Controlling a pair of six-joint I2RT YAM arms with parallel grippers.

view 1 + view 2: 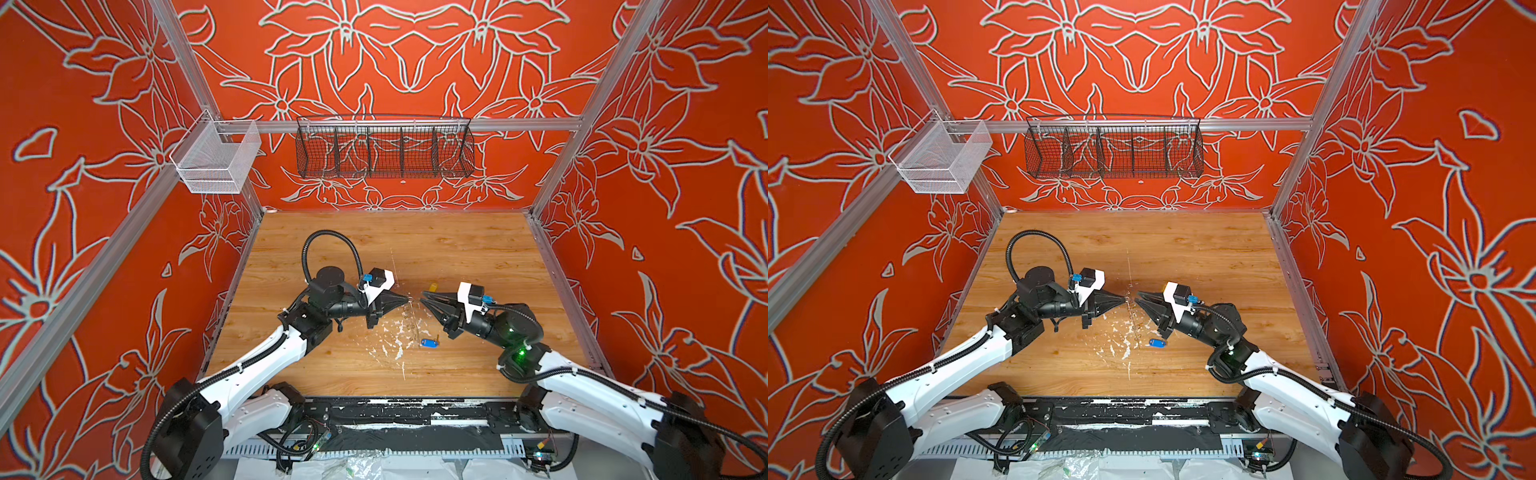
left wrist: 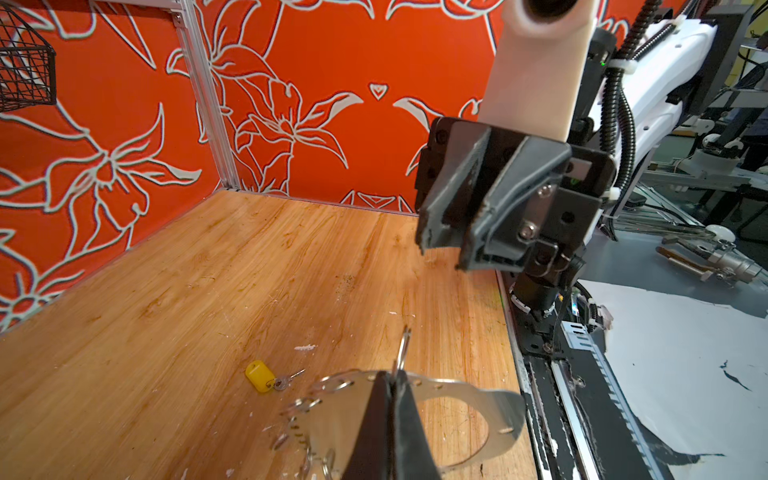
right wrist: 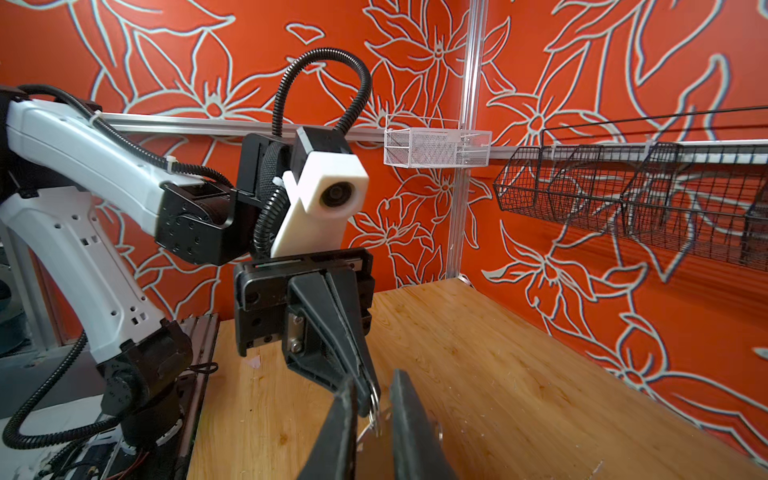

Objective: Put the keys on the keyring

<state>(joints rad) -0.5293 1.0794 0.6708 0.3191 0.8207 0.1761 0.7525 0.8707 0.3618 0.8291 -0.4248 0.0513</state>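
A black wire basket (image 1: pixel 384 149) and a white basket (image 1: pixel 216 162) hang up high. The wooden table (image 1: pixel 457 249) has white scratches (image 1: pixel 395 340).

Wooden tabletop (image 1: pixel 1183 249), lower centre in a top view; white flecks (image 1: pixel 1121 343) scattered near mid-frame.
Left gripper (image 1: pixel 1122 299), left of centre: jaws closed to a point, tip aimed right.
Right gripper (image 1: pixel 1139 297), just right of centre: jaws slightly parted, tips aimed left, nearly meeting the left gripper.
Blue-tagged key (image 1: pixel 1157 343): flat on the wood below the right gripper, apart from both grippers.
Black wire basket (image 1: pixel 1115 145), upper centre, hung on the back rail (image 1: pixel 1246 124).
White mesh basket (image 1: pixel 942 160), upper left.
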